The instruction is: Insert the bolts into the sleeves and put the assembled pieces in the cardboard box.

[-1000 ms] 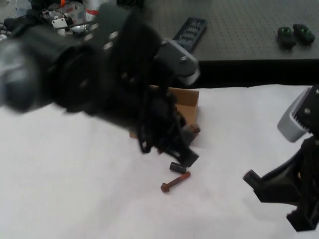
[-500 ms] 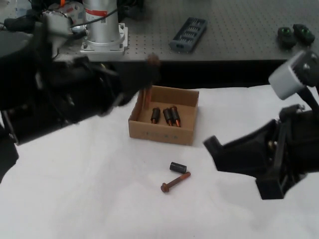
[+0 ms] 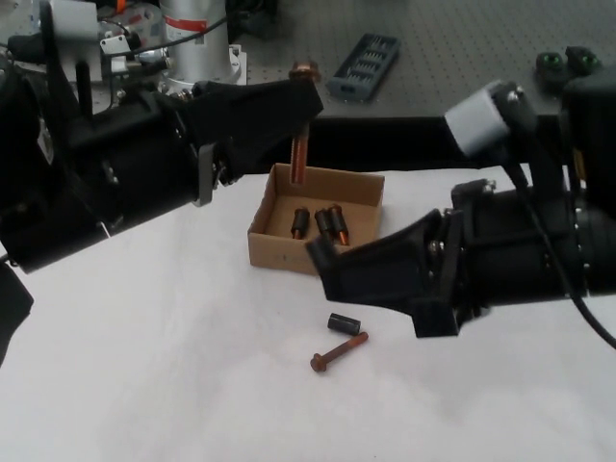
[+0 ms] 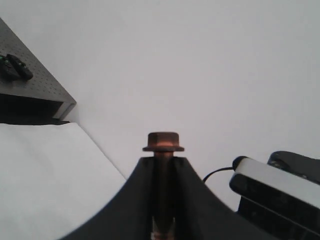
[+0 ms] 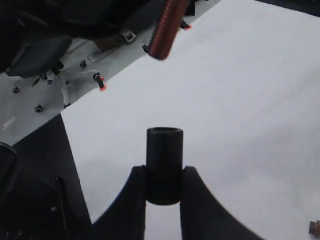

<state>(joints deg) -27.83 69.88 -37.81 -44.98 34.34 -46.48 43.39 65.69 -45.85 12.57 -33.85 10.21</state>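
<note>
My left gripper (image 3: 304,102) is shut on a copper bolt (image 3: 299,154) that hangs upright, head up, over the back edge of the cardboard box (image 3: 279,252). In the left wrist view the bolt head (image 4: 163,142) stands just above the left gripper (image 4: 163,167). My right gripper (image 5: 164,186) is shut on a black sleeve (image 5: 164,162), held upright, with the bolt's threaded end (image 5: 167,27) farther off. In the high view the right gripper (image 3: 325,262) is in front of the box. Three assembled pieces (image 3: 322,224) lie in the box. A loose sleeve (image 3: 343,323) and a loose bolt (image 3: 339,352) lie on the white cloth.
Behind the white cloth (image 3: 144,366) runs a dark perforated bench (image 3: 462,48) with a black slotted rack (image 3: 364,63), two green-and-black parts (image 3: 570,65) and a metal post base (image 3: 197,53). Cloth left and front of the box is open.
The left arm has drawn back from over the box and lifted the bolt upright. The right arm has swung in from the right edge to the box's front.
</note>
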